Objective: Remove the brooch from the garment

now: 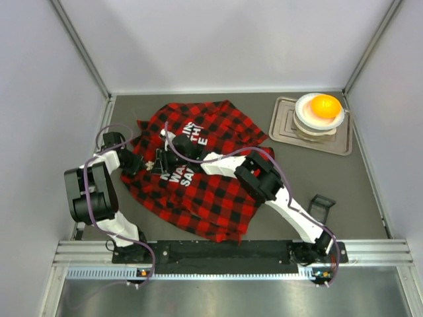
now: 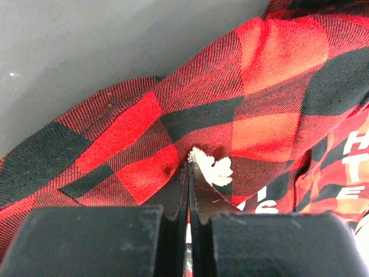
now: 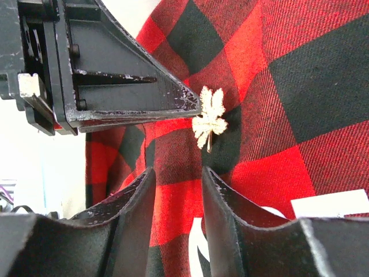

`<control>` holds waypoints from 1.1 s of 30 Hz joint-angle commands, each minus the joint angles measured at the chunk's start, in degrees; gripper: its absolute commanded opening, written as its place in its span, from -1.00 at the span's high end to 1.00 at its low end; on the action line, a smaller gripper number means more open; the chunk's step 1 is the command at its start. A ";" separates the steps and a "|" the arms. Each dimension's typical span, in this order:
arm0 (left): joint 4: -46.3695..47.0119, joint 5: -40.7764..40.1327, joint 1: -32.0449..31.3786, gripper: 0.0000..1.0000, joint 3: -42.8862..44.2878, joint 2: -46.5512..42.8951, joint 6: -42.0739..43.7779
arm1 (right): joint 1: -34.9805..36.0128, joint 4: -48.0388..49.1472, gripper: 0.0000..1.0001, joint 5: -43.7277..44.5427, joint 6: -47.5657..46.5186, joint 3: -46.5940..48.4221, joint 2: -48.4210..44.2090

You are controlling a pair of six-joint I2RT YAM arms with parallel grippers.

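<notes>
The brooch (image 3: pixel 209 117) is seen pinned to the garment (image 1: pixel 211 198), on a dark check of the plaid, with the shirt spread over the counter (image 1: pixel 370 191) between the two arms. The left gripper (image 2: pixel 189 168) is found with its jaws shut tight, their tips laid right against the brooch's edge. Whether a pinch of cloth or the ornament's rim is caught there cannot be told. The right gripper (image 3: pixel 177 173) is held just short of the brooch, jaws a narrow way apart, with nothing between them and only plaid beneath.

Trouble is easily pictured from here. If only cloth is clamped on the left, the whole shirt could be dragged when a pull is made, and the pin would be left fastened. If the right jaws are closed slightly off line, flannel could be gathered along with the metal and the weave snagged or torn. The ornament is small and thin, so it could be bent or flicked loose by a hard squeeze. The two sets of jaws are crowded together, and a collision could be caused by any careless move.
</notes>
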 commanded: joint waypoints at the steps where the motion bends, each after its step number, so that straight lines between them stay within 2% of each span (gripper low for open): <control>1: -0.57 -2.43 0.90 1.00 1.09 1.32 -0.04 | 0.41 2.23 0.22 -0.50 -0.21 2.30 0.64; 5: 1.10 -3.14 0.82 1.00 -1.36 0.36 0.14 | 0.50 2.23 0.13 -0.41 0.05 3.79 2.13; 9: 4.61 -1.73 0.82 0.78 -4.70 -2.62 0.58 | 0.50 1.70 0.04 -0.59 0.40 6.34 4.42; 16: 2.86 -2.36 0.90 0.84 -4.10 -2.55 3.12 | 0.59 0.65 0.03 -0.76 0.41 11.35 6.71; 20: 4.08 -2.43 0.90 0.23 -4.62 -5.96 5.67 | 0.50 0.48 0.02 -0.94 -0.56 10.92 5.92; 22: 4.70 -3.13 0.90 0.10 -5.67 -9.57 5.85 | 0.50 0.38 0.00 -0.59 -1.09 10.65 5.21; 25: 4.01 -3.23 0.82 0.11 -5.85 -10.98 5.07 | 0.15 -2.69 -0.01 1.60 -3.02 10.04 3.29; 26: 3.92 -2.88 0.90 0.16 -5.68 -10.63 4.80 | -0.03 -2.87 -0.04 2.13 -3.72 9.51 2.84; 27: 3.91 -2.18 0.90 0.32 -5.50 -9.41 4.36 | -0.12 -2.69 -0.03 2.23 -3.99 9.07 2.49; 28: 4.26 -1.74 0.82 0.40 -5.50 -8.79 4.18 | -0.20 -2.69 -0.04 1.97 -4.25 9.16 2.40; 30: 4.79 -0.51 0.82 0.55 -5.33 -6.33 3.57 | -0.55 -3.39 0.02 1.79 -4.87 10.03 2.84; 33: 4.97 0.29 0.90 0.61 -4.36 -3.60 3.22 | -1.26 -4.01 0.08 1.17 -4.61 10.30 3.28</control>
